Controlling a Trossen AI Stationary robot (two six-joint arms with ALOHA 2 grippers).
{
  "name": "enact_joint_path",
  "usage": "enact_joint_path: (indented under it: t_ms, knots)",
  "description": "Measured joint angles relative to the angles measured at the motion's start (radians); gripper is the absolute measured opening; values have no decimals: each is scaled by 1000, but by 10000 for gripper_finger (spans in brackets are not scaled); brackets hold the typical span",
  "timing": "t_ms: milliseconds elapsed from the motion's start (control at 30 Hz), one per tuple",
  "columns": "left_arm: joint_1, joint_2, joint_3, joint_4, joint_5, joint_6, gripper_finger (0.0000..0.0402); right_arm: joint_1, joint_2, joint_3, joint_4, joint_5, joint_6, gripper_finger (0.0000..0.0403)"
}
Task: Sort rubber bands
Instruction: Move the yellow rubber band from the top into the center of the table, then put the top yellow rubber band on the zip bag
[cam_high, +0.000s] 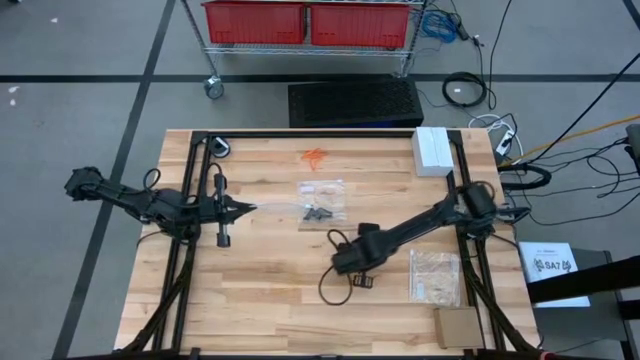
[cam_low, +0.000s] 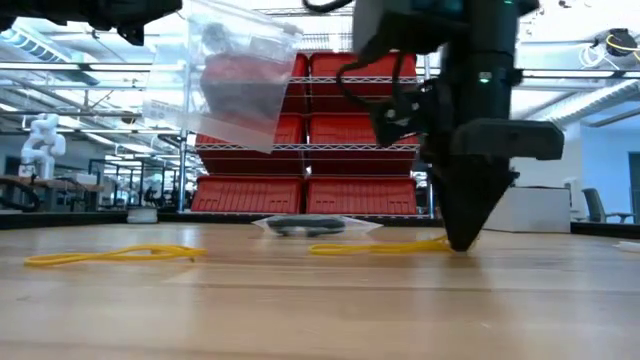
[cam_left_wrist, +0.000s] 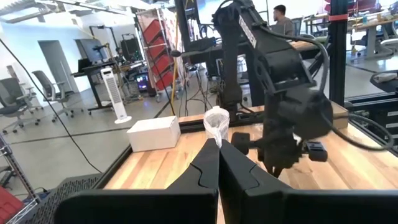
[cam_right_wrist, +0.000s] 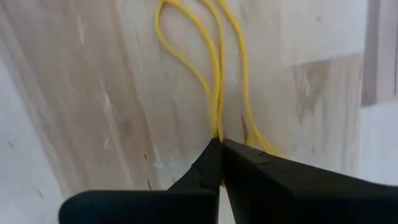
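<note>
The yellow rubber bands (cam_right_wrist: 214, 68) lie flat on the bare wood of the table (cam_high: 250, 300) toward its near side, and the right gripper (cam_right_wrist: 219, 142) stands nose-down on them with its fingers pressed together, pinching the strands where they bunch. A second yellow band (cam_low: 110, 255) lies apart from them on the boards. To do this step well, the lift probably wants to go straight up and slowly, since the long loops trail away from the pinch and could drag or snap free if pulled sideways. The left gripper (cam_left_wrist: 219, 149) is raised over the left half of the table, pinched shut on the top edge of a clear bag (cam_low: 225, 85) that hangs in the air with dark bands inside. Another clear bag (cam_high: 320, 203) with black bands lies at mid-table, orange bands (cam_high: 314, 157) sit toward the far edge, and a third bag (cam_high: 436, 275) lies near the right rail. The boards between the pinch and the near edge look free, but a black cable (cam_high: 335, 280) loops right by the right gripper.
</note>
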Motion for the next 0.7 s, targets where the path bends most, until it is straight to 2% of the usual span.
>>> enact_joint_path:
  t_ms: [100, 200, 500, 600, 700]
  knots:
    - [0, 0, 0, 0, 0, 0, 0, 14, -49, -58, 40, 9, 76, 3]
    - [0, 0, 0, 0, 0, -1, 0, 32, -89, -69, 17, 68, 134, 23]
    - [0, 1, 0, 0, 0, -1, 0, 41, -199, -53, 11, 95, 174, 138]
    - [0, 1, 0, 2, 0, 7, 0, 40, -202, -46, 75, 92, 160, 173]
    - [0, 1, 0, 7, -1, 23, 0, 36, -197, -41, 234, 83, 137, 201]
